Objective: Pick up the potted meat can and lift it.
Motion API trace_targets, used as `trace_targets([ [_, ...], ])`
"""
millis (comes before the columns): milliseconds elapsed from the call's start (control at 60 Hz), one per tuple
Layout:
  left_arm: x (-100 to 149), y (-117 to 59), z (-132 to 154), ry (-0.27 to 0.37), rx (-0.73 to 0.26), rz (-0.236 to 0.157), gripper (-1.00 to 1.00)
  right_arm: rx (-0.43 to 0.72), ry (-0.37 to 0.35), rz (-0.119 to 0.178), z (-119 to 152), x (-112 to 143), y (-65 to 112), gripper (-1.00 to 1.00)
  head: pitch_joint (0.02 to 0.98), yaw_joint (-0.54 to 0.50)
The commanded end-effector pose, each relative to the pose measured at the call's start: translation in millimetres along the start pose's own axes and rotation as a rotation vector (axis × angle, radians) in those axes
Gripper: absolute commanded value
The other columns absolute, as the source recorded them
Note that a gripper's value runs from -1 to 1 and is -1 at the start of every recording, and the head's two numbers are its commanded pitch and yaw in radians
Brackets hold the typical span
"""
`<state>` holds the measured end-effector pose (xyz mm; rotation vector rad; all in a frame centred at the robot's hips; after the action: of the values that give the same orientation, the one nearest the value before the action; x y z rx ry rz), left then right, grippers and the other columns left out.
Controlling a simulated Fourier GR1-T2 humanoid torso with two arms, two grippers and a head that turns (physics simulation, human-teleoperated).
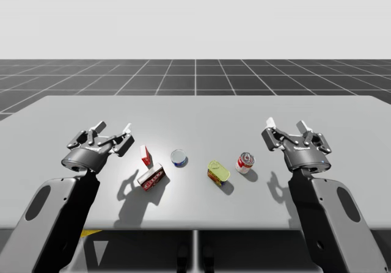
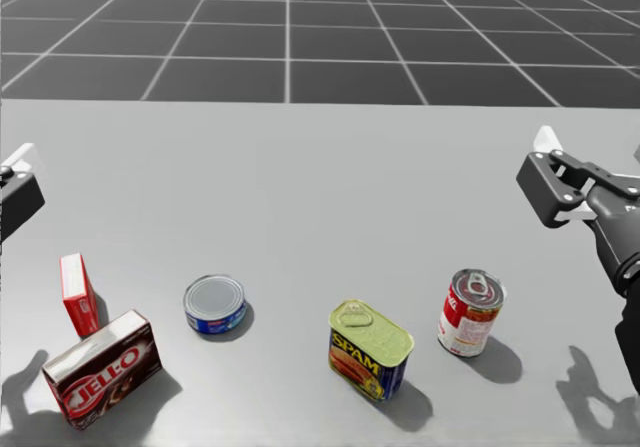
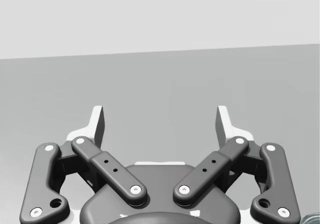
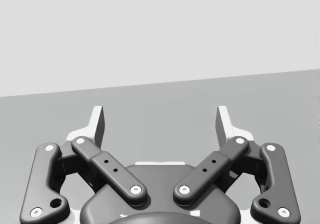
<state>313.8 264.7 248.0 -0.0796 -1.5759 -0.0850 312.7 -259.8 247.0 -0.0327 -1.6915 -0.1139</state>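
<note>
The potted meat can (image 1: 218,173) (image 2: 370,350) is a rounded rectangular tin with a yellow lid and blue-and-yellow sides, standing slightly right of the table's middle. My right gripper (image 1: 286,127) (image 4: 160,121) hovers open to the right of it and a little further back, with nothing between its fingers (image 2: 546,145). My left gripper (image 1: 114,129) (image 3: 160,121) hovers open at the left side of the table, far from the tin.
A red-and-white round can (image 1: 244,162) (image 2: 471,312) stands just right of the tin. Left of the tin are a flat blue round can (image 1: 179,158) (image 2: 215,304), a small red box (image 1: 146,156) (image 2: 78,295) and a dark red box (image 1: 153,177) (image 2: 100,367). The grey table (image 1: 195,114) stretches back.
</note>
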Motion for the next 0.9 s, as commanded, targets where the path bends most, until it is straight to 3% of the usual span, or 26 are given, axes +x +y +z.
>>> trace_targets([
  [17,0,0.7,0,0.002,-0.001,-0.001,-1.0,-0.007,-0.004,0.012,-1,0,-1.2,-1.0,0.739,-0.1],
  [217,2,5.2,-1,0.002,-0.001,0.014,-1.0,-0.013,-0.01,0.019,-1,1,-2.4,-1.0,0.843,-0.14],
  [283,2,5.2,-1,0.002,-0.001,0.015,-1.0,-0.012,-0.01,0.015,-1,2,-2.3,-1.0,0.858,-0.14],
  [350,2,4.7,-1,0.002,-0.001,0.015,-1.0,0.006,-0.009,-0.009,0,4,-1.8,-1.0,0.867,-0.14],
  [417,2,4.8,-1,0.003,-0.001,0.018,-1.0,0.023,-0.006,-0.002,2,6,-1.0,-1.0,0.871,-0.15],
  [450,2,4.9,-1,0.003,-0.001,0.019,-1.0,0.051,0.009,-0.03,3,7,-1.1,-1.0,0.872,-0.15],
  [533,2,5.2,-2,0.003,-0.001,0.023,-1.0,0.066,0.021,-0.059,7,14,0.2,-1.0,0.874,-0.14],
  [617,2,5.2,-1,0.003,-0.002,0.024,-1.0,0.106,0.025,-0.064,18,22,6.2,-1.0,0.87,-0.14],
  [667,2,5.2,-1,0.003,-0.003,0.025,-1.0,0.147,0.04,-0.083,25,25,10.4,-1.0,0.867,-0.14],
  [767,2,5.8,-1,0.003,-0.003,0.026,-1.0,0.243,0.064,-0.057,48,25,22.9,-1.0,0.865,-0.15],
  [900,2,6.4,-2,0.003,-0.001,0.025,-1.0,0.372,0.083,-0.052,77,22,30.7,-1.0,0.863,-0.15],
])
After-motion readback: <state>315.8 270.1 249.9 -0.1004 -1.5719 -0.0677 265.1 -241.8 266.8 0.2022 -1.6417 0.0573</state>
